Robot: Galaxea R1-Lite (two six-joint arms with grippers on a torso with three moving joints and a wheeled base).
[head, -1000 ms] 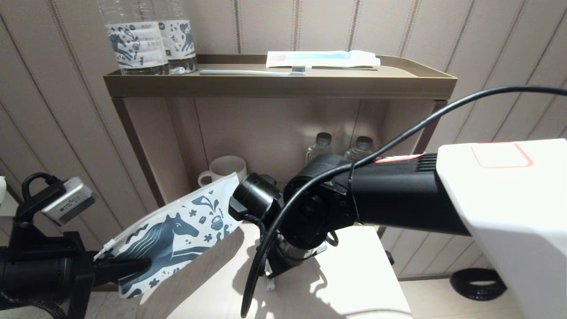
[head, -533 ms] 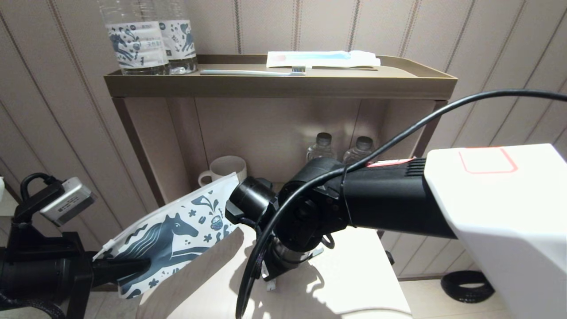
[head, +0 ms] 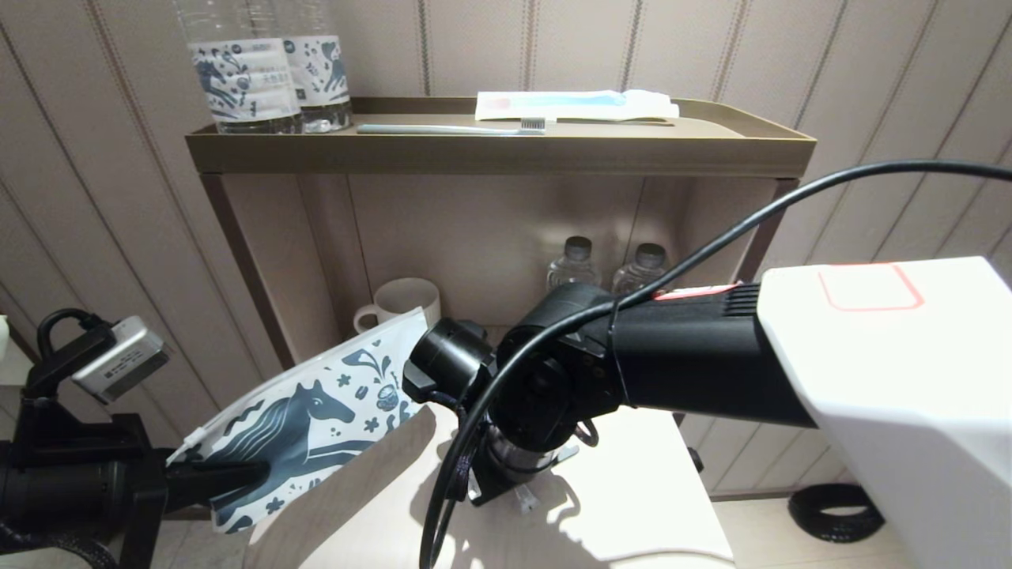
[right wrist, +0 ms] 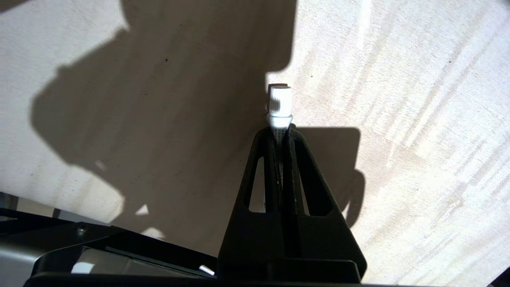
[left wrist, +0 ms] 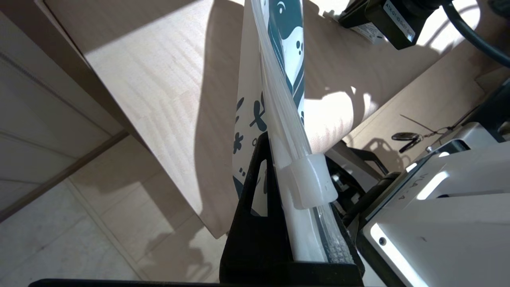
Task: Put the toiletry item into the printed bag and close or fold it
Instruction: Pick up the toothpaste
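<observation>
Your left pincer is clamped on the zipper edge of the printed bag, beside its white slider, and holds the bag tilted in the air off the left edge of the desk. Your right pincer points down over the desk with its fingers nearly together, pinching a small white toiletry item whose ribbed cap sticks out past the tips. The item is well apart from the bag.
</observation>
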